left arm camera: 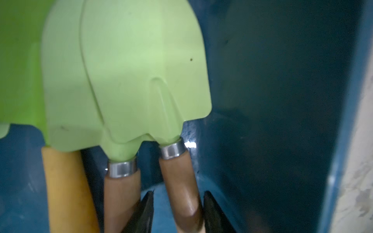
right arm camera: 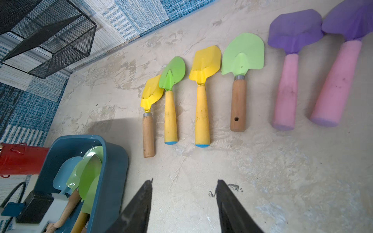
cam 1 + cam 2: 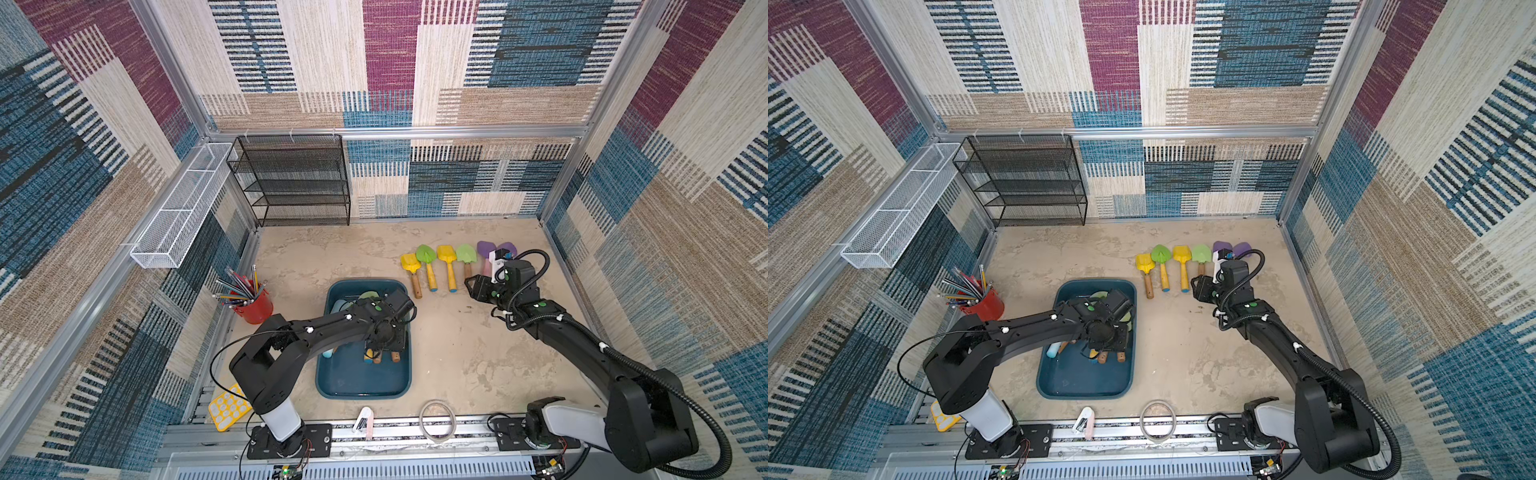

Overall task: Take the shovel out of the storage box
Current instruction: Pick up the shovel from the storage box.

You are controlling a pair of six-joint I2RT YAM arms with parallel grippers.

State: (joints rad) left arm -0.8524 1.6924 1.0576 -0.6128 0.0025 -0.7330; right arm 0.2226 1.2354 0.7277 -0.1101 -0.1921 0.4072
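Down in the storage box (image 3: 361, 382), the brown handle (image 1: 181, 181) of a pale-green shovel (image 1: 141, 60) is straddled by the left gripper (image 1: 178, 196), jaws narrow but not yet clamped. The right gripper (image 2: 184, 181) is held part open above the table (image 2: 262, 171).

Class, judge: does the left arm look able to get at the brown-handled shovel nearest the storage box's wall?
Likely yes: the left gripper straddles the handle of that shovel inside the storage box, jaws open; its blade lies topmost.

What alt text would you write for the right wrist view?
Six toy shovels lie in a row on a beige table beyond the open right gripper. Beside them, a teal storage box holds more shovels.
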